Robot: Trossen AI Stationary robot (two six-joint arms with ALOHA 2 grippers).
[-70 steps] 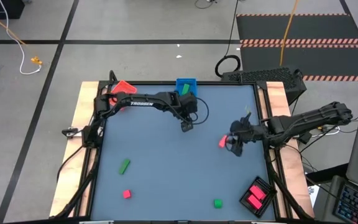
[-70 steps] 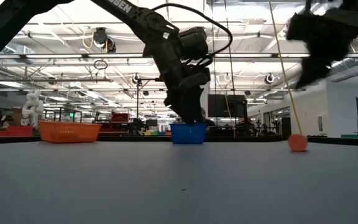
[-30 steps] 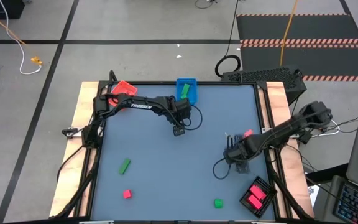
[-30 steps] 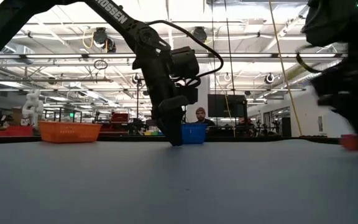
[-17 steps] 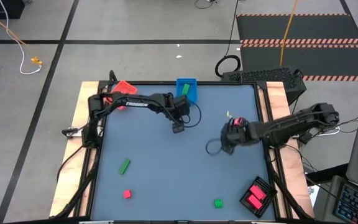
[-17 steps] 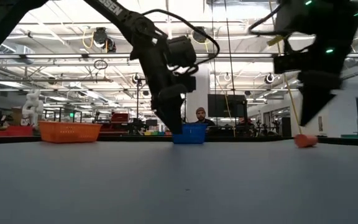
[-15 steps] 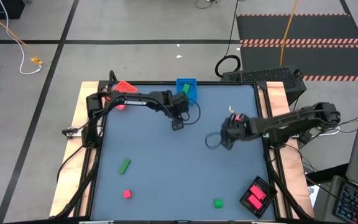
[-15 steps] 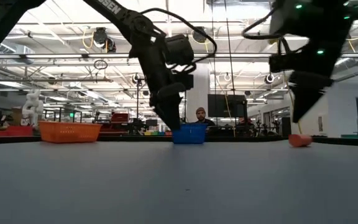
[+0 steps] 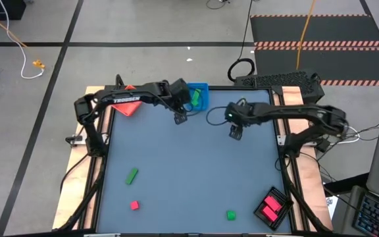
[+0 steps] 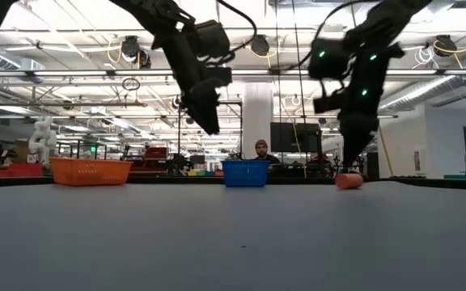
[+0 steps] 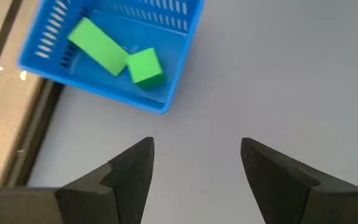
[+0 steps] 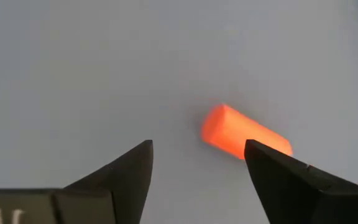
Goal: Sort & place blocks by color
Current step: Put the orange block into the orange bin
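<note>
You will find the left gripper point(image 9: 179, 119) in the upper centre of the high view, raised above the table point(image 9: 189, 171) just left of the blue tray point(image 9: 197, 96); its jaws stand apart with nothing between them, as the left wrist view confirms point(image 11: 194, 163). The blue tray point(image 11: 114, 53) holds two green pieces, a green bar point(image 11: 97, 46) and a green cube point(image 11: 146, 66), lying just beside each other. The right gripper point(image 9: 235, 132) sits right of centre in the upper part of the high view, also released and empty. In the right wrist view its fingers point(image 12: 126, 171) frame bare table, with an orange-pink bar point(image 12: 245, 132) lying flat on the surface ahead of them, untouched. In the low view the same bar point(image 10: 348, 181) rests on the table directly below the right gripper point(image 10: 354, 149). Note the remaining blocks in the lower part of the high view: a green bar point(image 9: 131, 175) at lower left, a red cube point(image 9: 135, 205) below it, and a green cube point(image 9: 230, 214) at lower centre. The red tray point(image 9: 129, 105) is at the upper left corner, and the black tray point(image 9: 272, 207) at the lower right holds pink-red pieces.
</note>
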